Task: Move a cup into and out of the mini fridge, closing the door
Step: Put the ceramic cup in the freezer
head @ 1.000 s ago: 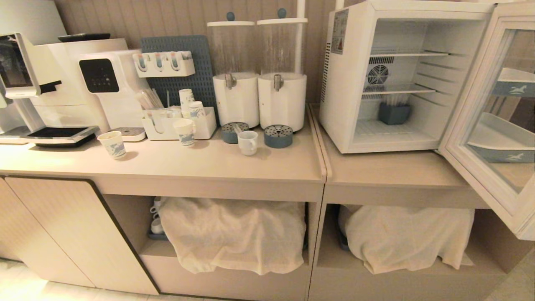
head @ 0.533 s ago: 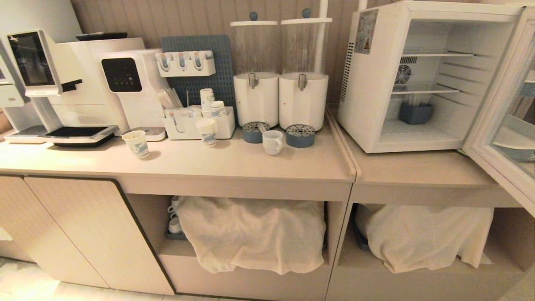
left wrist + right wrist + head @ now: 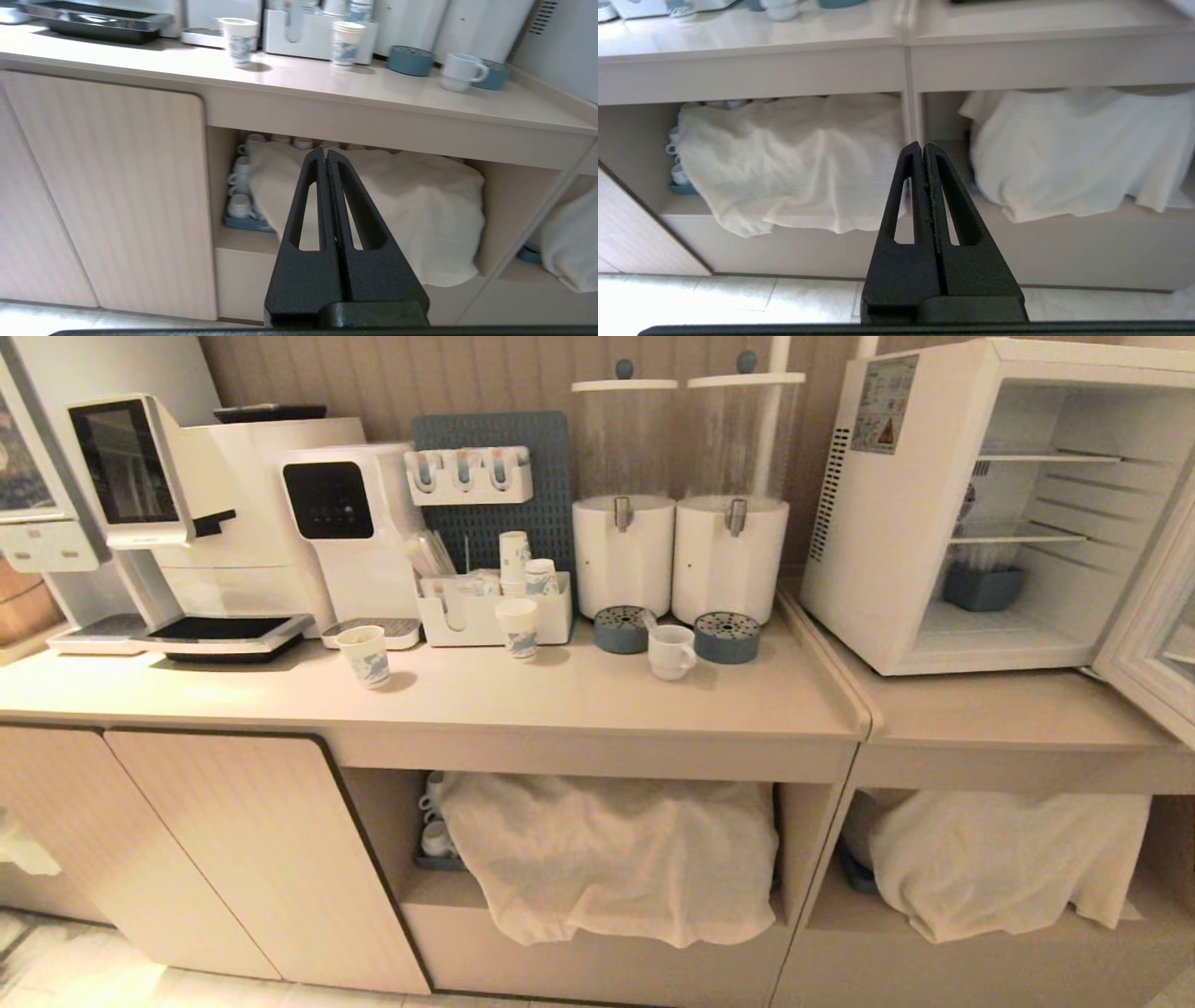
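Note:
The white cup [image 3: 671,651] with its loop handle stands on the beige counter [image 3: 579,695] in front of two white drink dispensers; the left wrist view shows this cup [image 3: 460,71] at the far right of the counter top. The mini fridge [image 3: 873,513] sits at the right with its inside exposed, wire shelves bare, a blue tub [image 3: 980,586] low inside. Its glass door [image 3: 1153,649] hangs wide open at the right edge. My left gripper [image 3: 324,150] and right gripper [image 3: 922,144] are both shut and empty, held low before the cabinet shelves, outside the head view.
Patterned paper cups [image 3: 366,655] [image 3: 518,627], a white organiser [image 3: 485,616], coffee machines [image 3: 233,523] and two blue drip trays [image 3: 726,637] crowd the counter's back. Cloth-covered loads [image 3: 611,854] fill the open shelves below. A wooden cabinet door [image 3: 215,859] stands at lower left.
The whole head view has slid rightward, so the camera has turned or driven left: the cup now sits just right of the middle and the fridge door is mostly cut off. Nothing on the counter moved.

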You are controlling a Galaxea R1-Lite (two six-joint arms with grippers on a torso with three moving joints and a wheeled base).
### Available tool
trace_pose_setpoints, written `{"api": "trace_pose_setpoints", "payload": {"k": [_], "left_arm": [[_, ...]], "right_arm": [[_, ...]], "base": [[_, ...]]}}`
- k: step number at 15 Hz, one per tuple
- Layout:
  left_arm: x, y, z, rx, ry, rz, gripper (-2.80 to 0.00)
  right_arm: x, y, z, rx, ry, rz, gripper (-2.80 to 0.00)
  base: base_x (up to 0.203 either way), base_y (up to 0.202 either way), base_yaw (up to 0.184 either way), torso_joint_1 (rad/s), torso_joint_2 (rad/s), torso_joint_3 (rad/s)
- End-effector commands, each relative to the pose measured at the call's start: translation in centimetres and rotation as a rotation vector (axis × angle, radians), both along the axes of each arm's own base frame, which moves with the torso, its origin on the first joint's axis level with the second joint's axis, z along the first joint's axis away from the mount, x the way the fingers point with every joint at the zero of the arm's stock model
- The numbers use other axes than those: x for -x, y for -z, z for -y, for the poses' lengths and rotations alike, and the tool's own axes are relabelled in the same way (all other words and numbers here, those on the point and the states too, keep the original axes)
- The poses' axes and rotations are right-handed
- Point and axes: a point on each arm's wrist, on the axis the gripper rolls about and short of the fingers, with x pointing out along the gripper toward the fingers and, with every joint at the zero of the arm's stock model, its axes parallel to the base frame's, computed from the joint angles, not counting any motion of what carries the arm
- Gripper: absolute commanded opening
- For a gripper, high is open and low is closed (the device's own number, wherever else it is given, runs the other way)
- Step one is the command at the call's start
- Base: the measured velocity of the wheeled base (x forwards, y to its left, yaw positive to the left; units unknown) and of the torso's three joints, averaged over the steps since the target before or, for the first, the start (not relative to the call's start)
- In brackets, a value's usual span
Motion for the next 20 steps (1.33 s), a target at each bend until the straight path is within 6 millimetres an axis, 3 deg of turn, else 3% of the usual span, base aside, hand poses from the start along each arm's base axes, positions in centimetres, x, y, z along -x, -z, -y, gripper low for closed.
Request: {"api": "trace_pose_setpoints", "payload": {"k": [1, 9, 14, 20], "left_arm": [[-0.29, 1.11, 0.00, 0.001, 0.000, -0.034, -2.80], [-0.29, 1.11, -0.01, 0.003, -0.004, -0.034, -2.80], [-0.29, 1.11, -0.02, -0.007, -0.008, -0.034, -2.80], [-0.29, 1.11, -0.02, -0.007, -0.008, -0.034, -2.80]], "right_arm": [[-0.01, 0.00, 0.00, 0.000, -0.002, -0.002, -2.80], [-0.01, -0.01, 0.00, 0.000, 0.000, 0.000, -2.80], [-0.01, -0.01, 0.00, 0.000, -0.002, 0.000, -2.80], [-0.01, 0.00, 0.00, 0.000, 0.000, -0.002, -2.80]], "base": [[0.000, 0.187, 0.001, 0.002, 0.00, 0.002], [0.000, 0.176, 0.001, 0.002, 0.00, 0.003], [0.000, 0.011, 0.000, 0.000, 0.00, 0.000], [0.177, 0.000, -0.001, 0.001, 0.00, 0.005]]}}
